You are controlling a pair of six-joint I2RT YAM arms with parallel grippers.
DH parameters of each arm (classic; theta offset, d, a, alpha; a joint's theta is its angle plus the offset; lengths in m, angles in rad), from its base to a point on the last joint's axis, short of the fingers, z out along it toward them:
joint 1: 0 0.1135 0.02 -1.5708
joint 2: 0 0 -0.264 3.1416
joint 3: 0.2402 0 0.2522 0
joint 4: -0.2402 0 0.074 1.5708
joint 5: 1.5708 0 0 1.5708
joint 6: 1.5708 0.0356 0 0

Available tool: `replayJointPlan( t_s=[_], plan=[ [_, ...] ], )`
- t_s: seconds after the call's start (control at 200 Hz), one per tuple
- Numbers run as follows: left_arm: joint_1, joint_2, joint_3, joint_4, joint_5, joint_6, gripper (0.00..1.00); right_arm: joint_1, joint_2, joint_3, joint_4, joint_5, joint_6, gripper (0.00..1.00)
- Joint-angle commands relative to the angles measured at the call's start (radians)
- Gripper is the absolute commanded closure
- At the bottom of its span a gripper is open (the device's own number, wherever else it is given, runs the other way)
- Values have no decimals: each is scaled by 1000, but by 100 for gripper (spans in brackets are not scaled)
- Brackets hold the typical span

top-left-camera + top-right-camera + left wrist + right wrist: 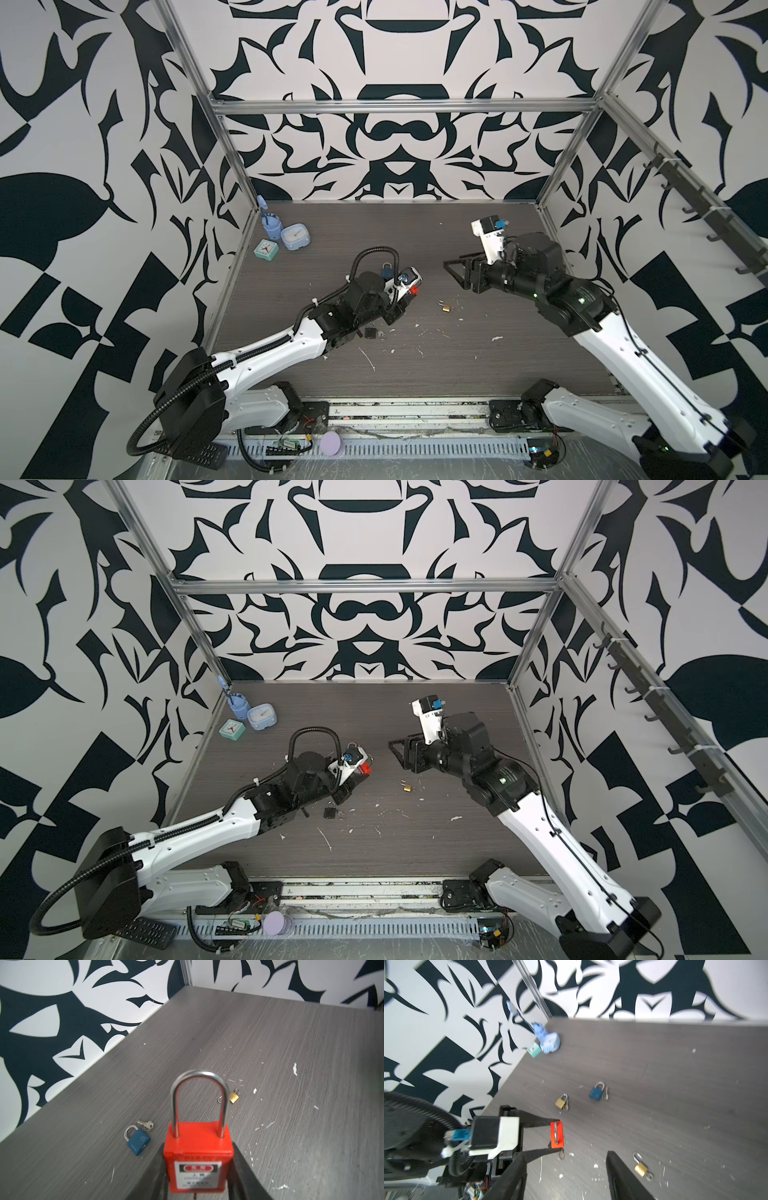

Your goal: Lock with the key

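The left gripper [556,1135] clamps the red padlock [198,1147] above the table [291,1064]. The right gripper [453,275] stands wide and empty nearby. The left wrist view shows the shackle [197,1101] seated, and the right wrist view shows a key ring [560,1155] hanging beneath. The corner's blue cup [272,229] holds a blue-tipped stick [262,203].

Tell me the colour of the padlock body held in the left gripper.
The padlock body is red; it shows best in the left wrist view.
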Motion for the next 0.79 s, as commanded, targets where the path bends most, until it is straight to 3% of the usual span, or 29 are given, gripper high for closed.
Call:
replayJointPlan(
  t_s=[0.0, 0.14, 0.24, 0.395, 0.525, 0.67, 0.79],
  plan=[
    [9, -11, 57, 105, -65, -243, 100, 1, -81, -128, 175, 68, -34, 38],
    [61, 19, 136, 97, -85, -535, 100, 1, -154, -323, 373, 39, -4, 41],
    [104, 37, 177, 95, -37, -661, 100, 1, -139, -384, 464, -37, 83, 38],
    [168, 54, 218, 96, 91, -757, 100, -1, -26, -378, 526, -202, 169, 32],
    [226, 56, 252, 77, 181, -819, 100, -2, 51, -373, 627, -337, 151, 30],
    [259, 56, 310, -2, 271, -799, 100, -8, 134, -355, 788, -501, 113, 30],
    [270, 56, 351, -86, 315, -764, 100, -9, 193, -315, 811, -539, 59, 31]
  ],
)
